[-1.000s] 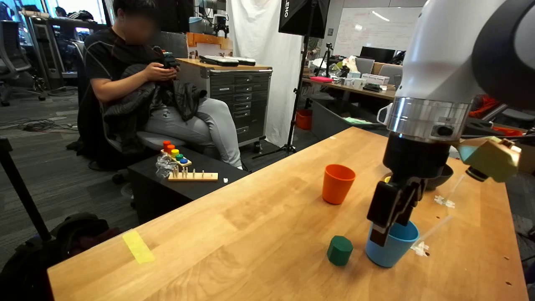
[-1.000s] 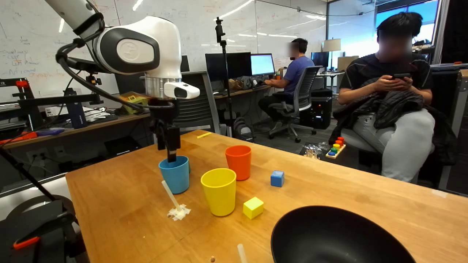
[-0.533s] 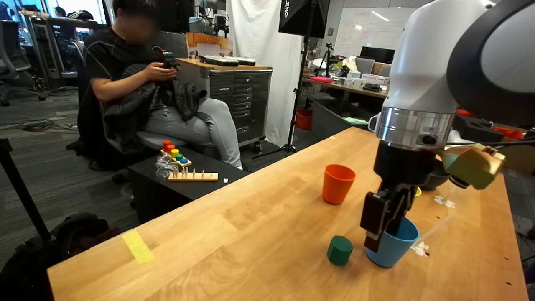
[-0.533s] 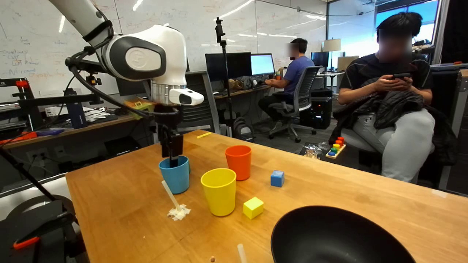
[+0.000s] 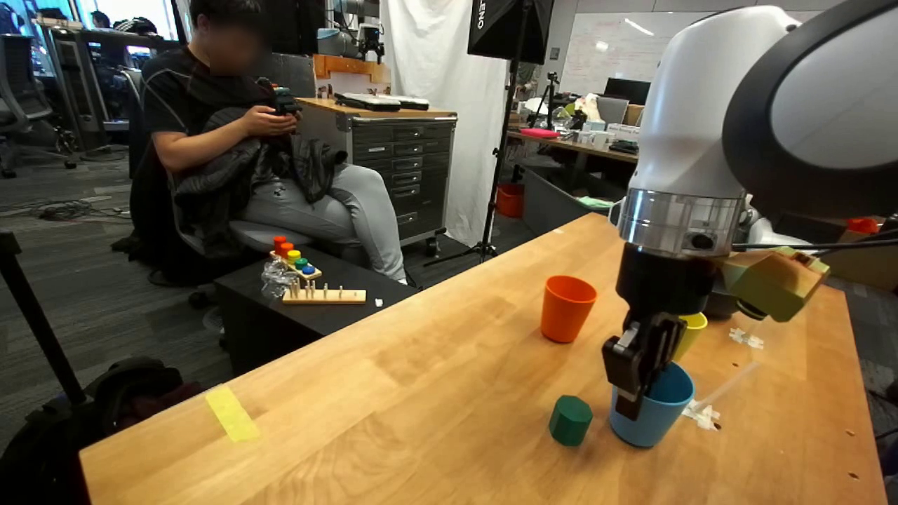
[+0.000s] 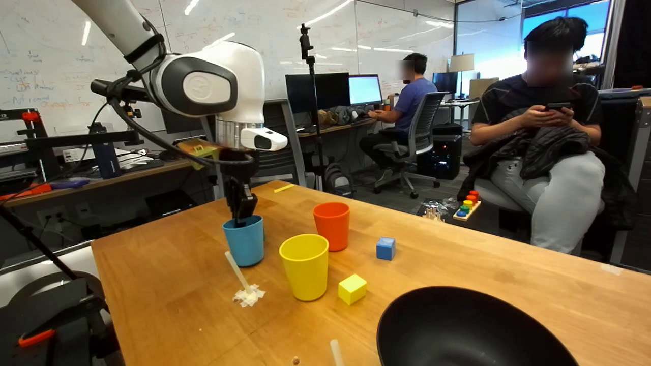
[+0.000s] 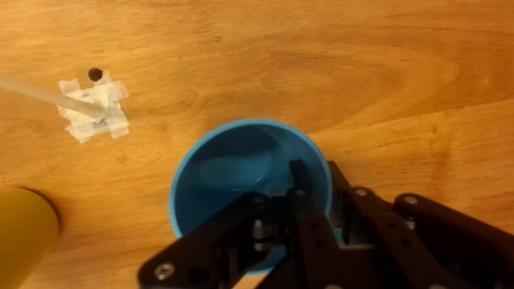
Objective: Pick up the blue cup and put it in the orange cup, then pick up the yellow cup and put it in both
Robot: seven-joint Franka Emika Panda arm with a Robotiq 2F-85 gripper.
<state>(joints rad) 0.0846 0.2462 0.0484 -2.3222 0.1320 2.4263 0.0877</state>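
My gripper (image 7: 314,163) is closing on the near wall of the blue cup (image 7: 237,172), with one finger inside the cup and one outside. The cup stands upright on the table in both exterior views, its rim just under my gripper (image 6: 240,221). The orange cup (image 5: 567,312) stands upright and apart, with its mouth up. In an exterior view the yellow cup (image 6: 305,269) is upright between the blue and orange cups; only an edge of this yellow cup (image 7: 24,237) enters the wrist view. The inner fingertip is hidden in both exterior views.
A green block (image 5: 570,421) sits close beside the blue cup. A blue block (image 6: 386,249), a yellow block (image 6: 352,290) and a wide black bowl (image 6: 468,330) are on the same table. A slanted straw (image 6: 236,272) is taped down near the blue cup.
My gripper has come down and its jaws have narrowed around the blue cup's wall. The blue cup has shifted slightly. The orange and yellow cups have stayed put.
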